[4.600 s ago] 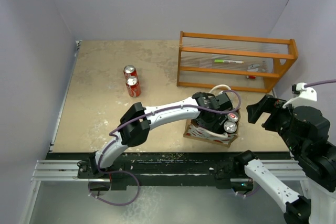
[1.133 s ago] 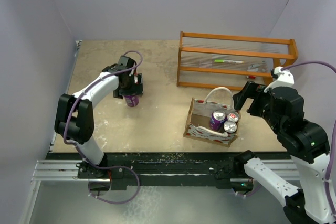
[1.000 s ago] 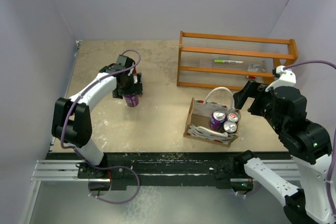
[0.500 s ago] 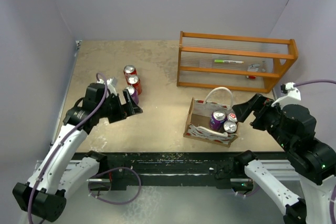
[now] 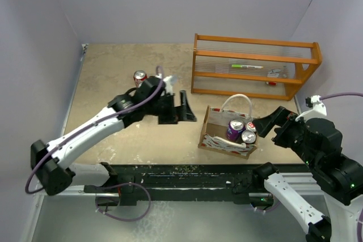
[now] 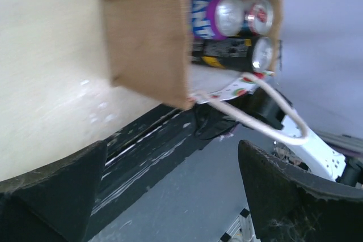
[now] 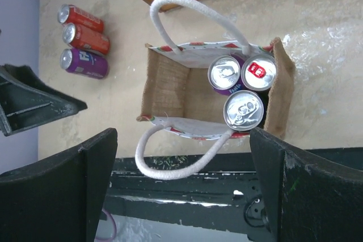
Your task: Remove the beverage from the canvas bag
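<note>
Lilac walls enclose a mottled beige tabletop (image 5: 113, 66), seen from above with an orange rack (image 5: 255, 66) set at 2 o'clock from its middle. The bag (image 5: 222, 143) is stood upright at about 4 o'clock, near the front edge, with its mouth open and its white handles spread toward 12 and 6 o'clock. Three cans are held upright inside it, packed together against its 3 o'clock wall: a purple can (image 7: 227, 72), a red-tabbed can (image 7: 261, 72) touching it at 3 o'clock, and a silver-topped can (image 7: 244, 110) pressed against both from 6 o'clock, as seen in the right wrist view. None of them has been lifted out. The left hand (image 5: 180, 111) is held near the middle of the tabletop, at 9 o'clock from the bag and apart from it; its fingers (image 6: 51, 191) are spread wide with nothing between them, and the bag's brown side is faced in its own view. The right hand (image 5: 266, 122) is poised at 3 o'clock from the bag, its fingers (image 7: 306, 179) likewise parted and empty, and the open bag is framed between them in its own view. A row of three loose cans (image 7: 85, 38), two red and one purple, is seen at 10 o'clock from the bag in that view. From above only one red can (image 5: 139, 77) is shown, the rest being hidden behind the left arm.
</note>
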